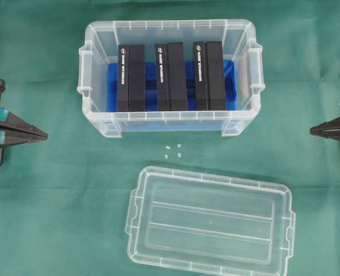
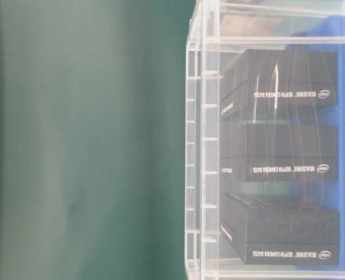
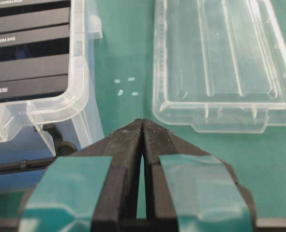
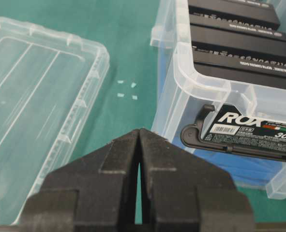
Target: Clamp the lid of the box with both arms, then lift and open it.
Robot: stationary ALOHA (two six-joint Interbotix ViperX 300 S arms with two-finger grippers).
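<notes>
The clear lid [image 1: 210,221] lies flat on the green cloth in front of the box [image 1: 100,123], apart from it and slightly turned. The box stands uncovered, with a blue liner [image 1: 230,86] and three black boxes [image 1: 131,77] inside. My left gripper [image 1: 43,136] rests at the left edge, shut and empty, with teal tape on its fingers. My right gripper [image 1: 313,130] is at the right edge, shut and empty too. In the left wrist view the lid [image 3: 220,58] lies beyond my left gripper [image 3: 142,123]. In the right wrist view the lid [image 4: 36,106] is left of my right gripper [image 4: 140,131].
Several small white flecks [image 1: 172,150] lie on the cloth between box and lid. A black label plate [image 4: 244,133] marked ROX is on the box's end wall. The table-level view shows the box wall [image 2: 198,146] close up beside green cloth.
</notes>
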